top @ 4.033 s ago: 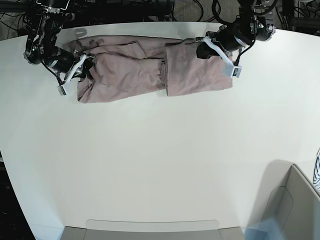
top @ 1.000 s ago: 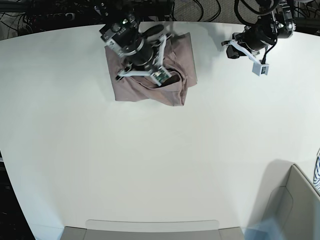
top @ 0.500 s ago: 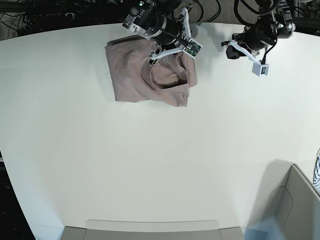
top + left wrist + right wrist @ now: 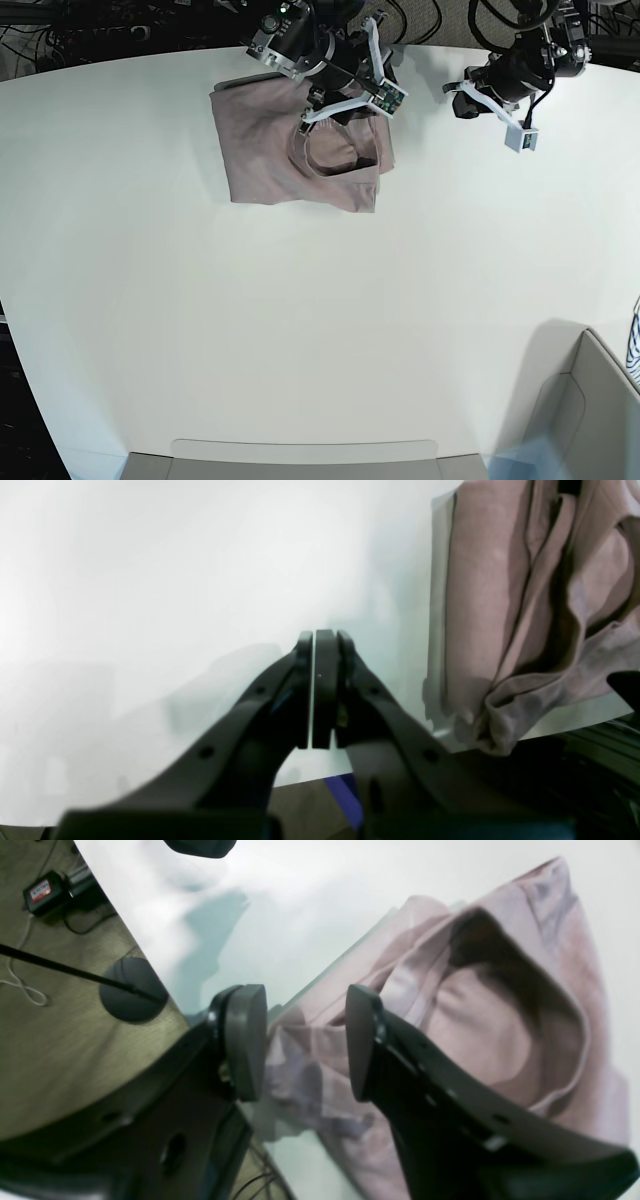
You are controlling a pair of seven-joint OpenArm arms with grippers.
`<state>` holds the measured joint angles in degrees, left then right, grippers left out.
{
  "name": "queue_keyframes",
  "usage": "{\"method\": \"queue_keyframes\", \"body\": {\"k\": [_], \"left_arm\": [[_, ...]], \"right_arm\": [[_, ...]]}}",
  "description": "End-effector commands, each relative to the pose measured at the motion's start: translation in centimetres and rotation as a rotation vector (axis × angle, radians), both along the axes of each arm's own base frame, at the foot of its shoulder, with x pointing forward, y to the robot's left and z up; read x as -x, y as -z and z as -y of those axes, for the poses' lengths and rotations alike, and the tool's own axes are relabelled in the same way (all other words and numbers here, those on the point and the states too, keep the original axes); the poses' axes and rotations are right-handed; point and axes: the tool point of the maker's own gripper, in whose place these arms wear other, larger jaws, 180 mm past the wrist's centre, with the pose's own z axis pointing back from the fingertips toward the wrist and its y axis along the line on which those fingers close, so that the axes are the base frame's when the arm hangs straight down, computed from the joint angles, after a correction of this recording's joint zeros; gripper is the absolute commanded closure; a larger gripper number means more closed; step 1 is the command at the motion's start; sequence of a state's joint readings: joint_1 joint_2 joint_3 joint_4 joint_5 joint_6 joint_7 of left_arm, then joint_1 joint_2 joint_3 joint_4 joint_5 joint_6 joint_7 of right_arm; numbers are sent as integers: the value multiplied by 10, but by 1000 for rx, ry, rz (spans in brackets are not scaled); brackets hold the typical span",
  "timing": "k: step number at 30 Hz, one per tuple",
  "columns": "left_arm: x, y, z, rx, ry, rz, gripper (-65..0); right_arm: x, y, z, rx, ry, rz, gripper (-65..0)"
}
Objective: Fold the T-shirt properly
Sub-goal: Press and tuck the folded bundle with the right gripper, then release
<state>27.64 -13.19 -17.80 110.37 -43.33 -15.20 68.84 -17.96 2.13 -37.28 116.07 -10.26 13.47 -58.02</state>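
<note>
Left wrist view: the left gripper (image 4: 320,690) has its jaws pressed together with nothing between them, hanging over bare white table (image 4: 150,580). The shirt (image 4: 520,615) lies off to the right, apart from the gripper, bunched in long folds at the table's edge.

Right wrist view: the right gripper (image 4: 305,1040) stands with its jaws about half open. Between the two pads (image 4: 245,1040) shirt fabric (image 4: 450,1015) shows; whether the cloth touches either pad cannot be told. The neck opening gapes as a dark hollow to the right of the jaws, and the shirt's lower corner reaches the table edge (image 4: 165,940).

Base view: the right gripper (image 4: 345,95) sits over the shirt's (image 4: 270,150) far right part, near the table's (image 4: 320,330) far edge, jaws apart. The left gripper (image 4: 490,105) hangs to the right, well clear of the shirt. A second ago the right gripper was closed low on the folded shirt's middle; since then it has shifted toward the far edge and its jaws have come apart, while the left gripper has not moved. Four seconds ago the shirt stretched long across the far side; now it is a compact folded block. Its long axis runs left to right, and the neck opening lies at the right end, facing up.
</note>
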Motion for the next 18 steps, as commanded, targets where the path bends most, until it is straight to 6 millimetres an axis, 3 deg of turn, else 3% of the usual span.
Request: {"method": "queue_keyframes", "body": {"k": [1,4,10,15,18], "left_arm": [[-4,-6,-2,-3,-1,28,-7],[-4,-6,-1,-1,1,28,-7],[-4,-5,-2,-2,-2,27,-7],[-4,-5,0,0,2,26,-7],[-4,-5,0,1,1,26,-7]], "right_arm": [[-13,-17,-4,-41,30,55,-261],[-39,-15,21,-16,120,78,-232],[-62,-7,56,32,230,79,-105],[-62,7,56,59,225,51,-23],[-59,31,47,98,189,-1,-11]]}}
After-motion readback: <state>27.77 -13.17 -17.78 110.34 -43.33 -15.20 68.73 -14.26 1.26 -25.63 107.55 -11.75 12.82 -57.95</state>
